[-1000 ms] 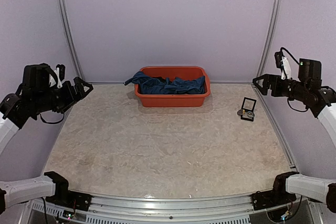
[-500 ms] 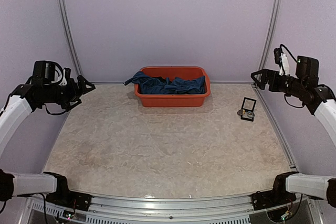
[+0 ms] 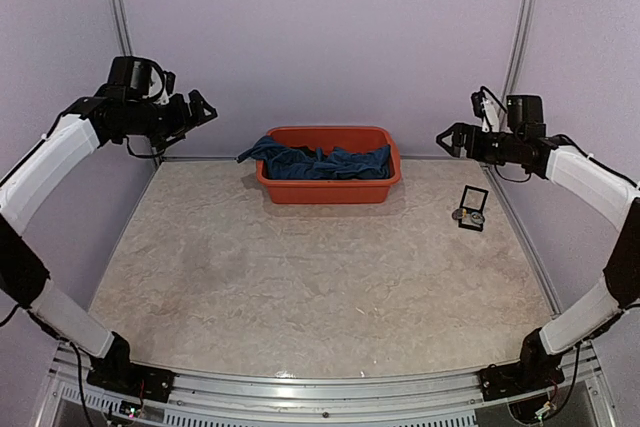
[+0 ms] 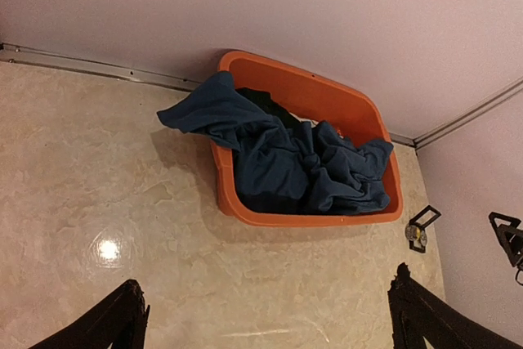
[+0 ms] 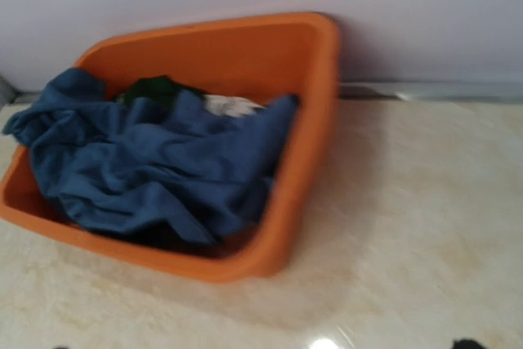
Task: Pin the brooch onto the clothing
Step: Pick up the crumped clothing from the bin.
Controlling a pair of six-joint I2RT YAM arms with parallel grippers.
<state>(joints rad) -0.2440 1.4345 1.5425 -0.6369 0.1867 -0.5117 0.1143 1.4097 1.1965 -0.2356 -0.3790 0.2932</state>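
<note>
Both arms are up in the air w/ nothing in them. Left gripper [image 3: 203, 107] hangs high over the far-left corner of the table [image 3: 300, 287], jaws spread wide; its wrist cam shows the fingers [image 4: 110, 328] far apart. Right gripper [image 3: 445, 139] is up on the right side, also wide open & empty. Shirt [image 3: 318, 163] is bunched in the orange tub [image 3: 328, 190] at the back, one flap hanging over the tub's left rim, w/ black cloth [image 5: 155, 87] and white cloth [image 5: 230, 105] poking out behind it. Brooch [image 3: 459, 214] seems to be the tiny round thing beside a black case [image 3: 474, 197] on the table's right, well apart from the tub, tbh too small to be sure.
</note>
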